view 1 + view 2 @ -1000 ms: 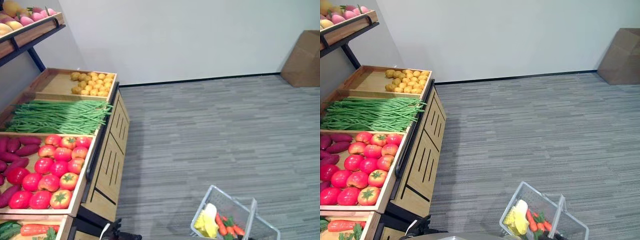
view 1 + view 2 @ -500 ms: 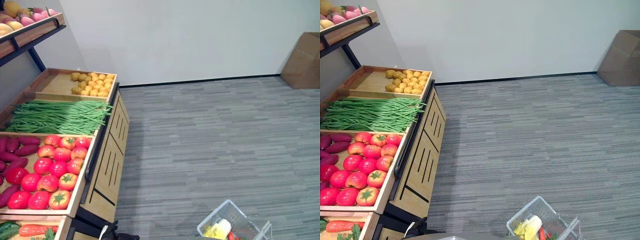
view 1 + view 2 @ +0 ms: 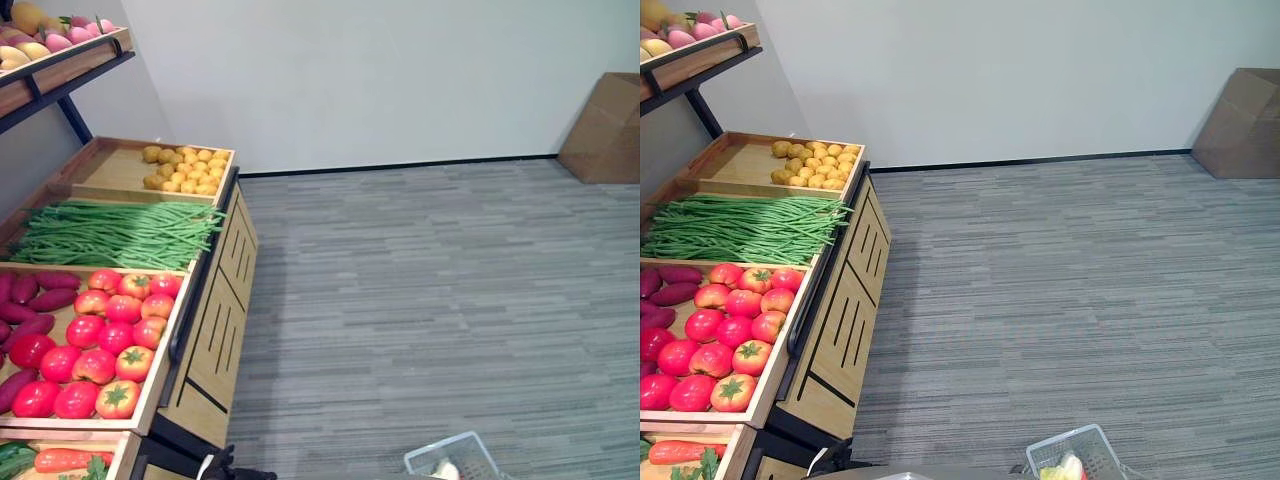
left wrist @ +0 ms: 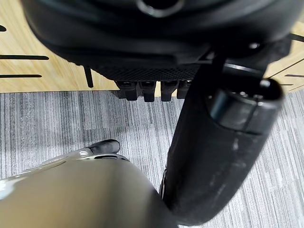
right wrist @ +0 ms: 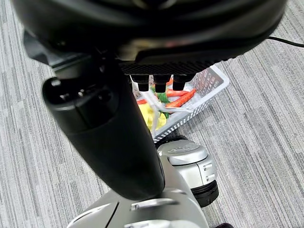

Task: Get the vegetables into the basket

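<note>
While the right hand (image 5: 109, 118) hangs low over the grey carpet (image 3: 430, 280), its fingers (image 5: 161, 78) are open above the handle (image 5: 154, 102) of the basket (image 5: 206, 85), thumb jutting forward beside them. Hand not closed on handle, as far as the right wrist view shows.

Basket: light grey plastic, at the bottom edge of the head views, well right of the wooden stand (image 3: 215, 340). Inside it: orange carrots (image 5: 181, 99), a yellow item (image 5: 148, 116) against the near wall, a bit of green between them. Exact kind of the yellow item unclear.

Left hand (image 4: 213, 156): seen in its own wrist view, near the stand's slatted wooden front. Fingers wide open, thumb out; nothing in the grasp.

Stand, trays from far to near:
- small yellow round produce (image 3: 180, 168), filling the right half of its tray
- green beans (image 3: 115, 232), a long loose heap
- tomatoes (image 3: 110, 335) in rows, with purple sweet potatoes (image 3: 30, 300) beside them on the left
- nearest tray, partly cut off: a carrot (image 3: 62, 460) and some greens

Upper shelf (image 3: 65, 65) at far left holds pink and yellow fruit (image 3: 45, 30). Cardboard box (image 3: 605, 125) against the white wall, far right.
</note>
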{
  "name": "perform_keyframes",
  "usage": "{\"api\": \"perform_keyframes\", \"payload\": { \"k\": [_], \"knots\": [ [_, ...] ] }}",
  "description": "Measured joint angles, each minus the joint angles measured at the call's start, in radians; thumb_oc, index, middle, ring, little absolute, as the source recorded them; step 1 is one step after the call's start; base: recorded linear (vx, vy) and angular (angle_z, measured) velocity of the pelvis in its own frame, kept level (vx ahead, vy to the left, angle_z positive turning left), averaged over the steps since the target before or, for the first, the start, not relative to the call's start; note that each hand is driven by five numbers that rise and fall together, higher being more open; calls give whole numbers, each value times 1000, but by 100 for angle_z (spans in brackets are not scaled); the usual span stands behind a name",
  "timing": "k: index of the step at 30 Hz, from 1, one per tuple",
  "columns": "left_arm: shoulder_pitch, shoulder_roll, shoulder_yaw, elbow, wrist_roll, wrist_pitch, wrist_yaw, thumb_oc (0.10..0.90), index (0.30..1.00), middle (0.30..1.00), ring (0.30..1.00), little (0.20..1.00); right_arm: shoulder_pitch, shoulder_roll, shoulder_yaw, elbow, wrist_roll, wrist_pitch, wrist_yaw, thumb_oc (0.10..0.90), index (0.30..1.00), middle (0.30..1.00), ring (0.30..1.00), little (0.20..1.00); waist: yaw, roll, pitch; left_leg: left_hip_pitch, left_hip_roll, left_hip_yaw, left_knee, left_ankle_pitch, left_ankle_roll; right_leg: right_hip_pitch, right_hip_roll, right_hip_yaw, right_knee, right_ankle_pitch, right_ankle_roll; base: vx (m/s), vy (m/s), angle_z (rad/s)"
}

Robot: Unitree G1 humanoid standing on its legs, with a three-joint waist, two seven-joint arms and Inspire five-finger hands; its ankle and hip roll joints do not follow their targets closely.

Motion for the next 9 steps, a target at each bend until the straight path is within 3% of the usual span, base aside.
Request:
{"api": "perform_keyframes", "payload": {
  "k": [9],
  "knots": [
    [-2,5,-27,2,-1,0,2,900,1000,1000,1000,1000,-2,-5,30,-3,0,0,0,900,1000,1000,1000,1000,0,0,-5,2,0,0,0,0,0,2,0,0,0,0,0,0,0,0]
  ]
}}
